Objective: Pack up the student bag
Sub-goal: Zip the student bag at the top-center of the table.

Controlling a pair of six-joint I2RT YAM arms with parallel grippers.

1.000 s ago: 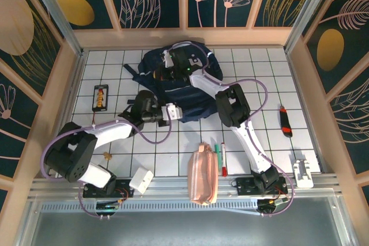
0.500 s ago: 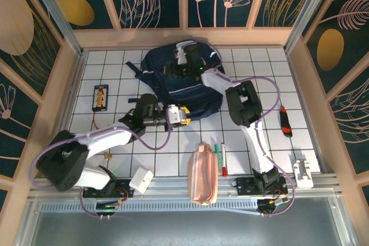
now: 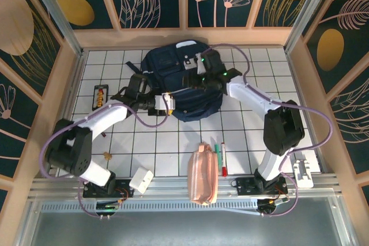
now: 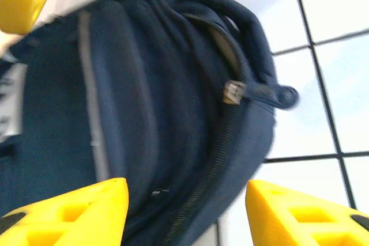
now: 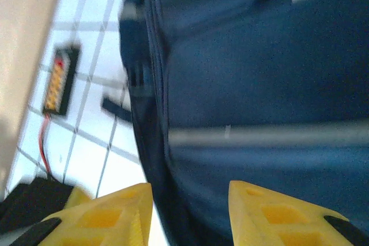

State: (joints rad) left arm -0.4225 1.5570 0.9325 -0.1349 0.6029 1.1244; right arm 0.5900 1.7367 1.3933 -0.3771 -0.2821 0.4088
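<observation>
White grid-lined tabletop (image 3: 253, 136), boxed in by a wooden frame and dark floral panels, carries the student bag (image 3: 190, 99) at its far middle, lying flat (navy fabric, a pale stripe across it). The left gripper (image 3: 170, 102) sits at the bag's near-left edge. In its wrist view, the left gripper (image 4: 187, 185) has its yellow fingers (image 4: 75, 208) spread wide with nothing between them. The bag's (image 4: 155, 102) zipper pull (image 4: 233, 91) lies just beyond them. The right gripper (image 3: 188, 79) hovers over the bag's middle. In its wrist view, the right gripper (image 5: 190, 188) has its jaws moderately parted and empty above the blue fabric (image 5: 259, 84). A small black device (image 3: 101, 96) lies on the tiles left of the bag. Well nearer the arm bases lie a pink pouch (image 3: 203, 174) and two markers (image 3: 221, 156) just beside it.
</observation>
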